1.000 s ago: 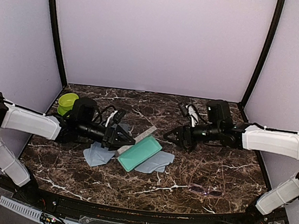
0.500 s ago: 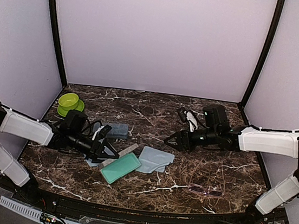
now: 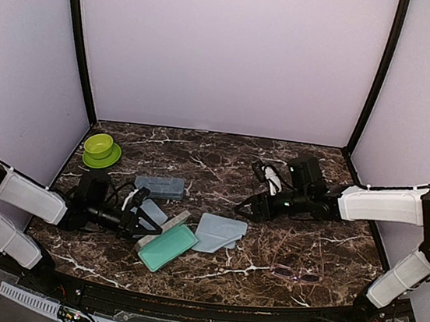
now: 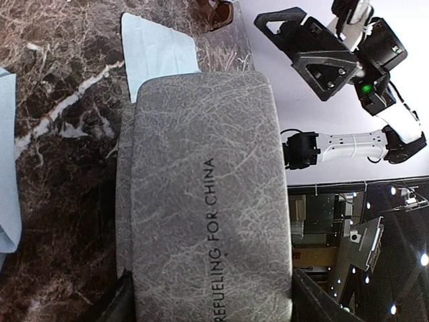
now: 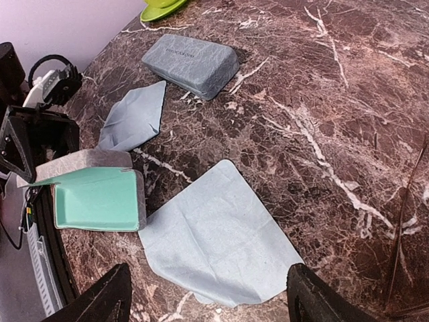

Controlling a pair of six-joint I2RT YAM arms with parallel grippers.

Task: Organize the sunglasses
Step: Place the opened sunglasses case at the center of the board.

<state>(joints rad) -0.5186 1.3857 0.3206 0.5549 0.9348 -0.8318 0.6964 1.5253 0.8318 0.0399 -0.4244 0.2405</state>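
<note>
From the top view, my left end effector [image 3: 141,223] is clamped on the open case [image 3: 169,246] at 7 o'clock on the counter [image 3: 222,166], and the right end effector [image 3: 245,206] hangs released and empty near centre. I'd set the case down flat with its mint tray up, then swing right to the pink-purple sunglasses [image 3: 297,275] at 5 o'clock and pinch them gently at the bridge. In the left wrist view the case's grey outside fills the jaws and hides its inside, with the dark brown sunglasses [image 4: 218,12] cut off at 12 o'clock. The right wrist view shows part of the sunglasses at the right edge, and two cloths.
</note>
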